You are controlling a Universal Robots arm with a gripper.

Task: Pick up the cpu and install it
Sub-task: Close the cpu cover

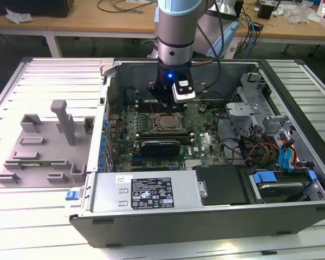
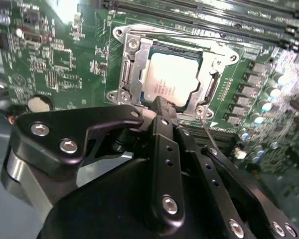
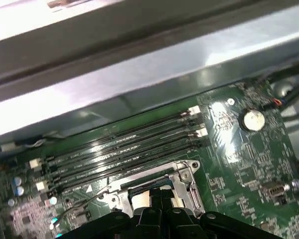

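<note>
— Currently, where is the cpu?
— Upper centre of the second wrist view, lying in the socket; gripper closed, empty. Probably light, stiff, fragile: hold opposite edges.

Bright, even light; glare whitens the cpu and the case wall

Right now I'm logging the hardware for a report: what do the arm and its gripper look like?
The arm is a silver-grey cylinder with a pale blue band, a lit blue light, a white camera box and black cables. The gripper is matte black links with silver screws.
</note>
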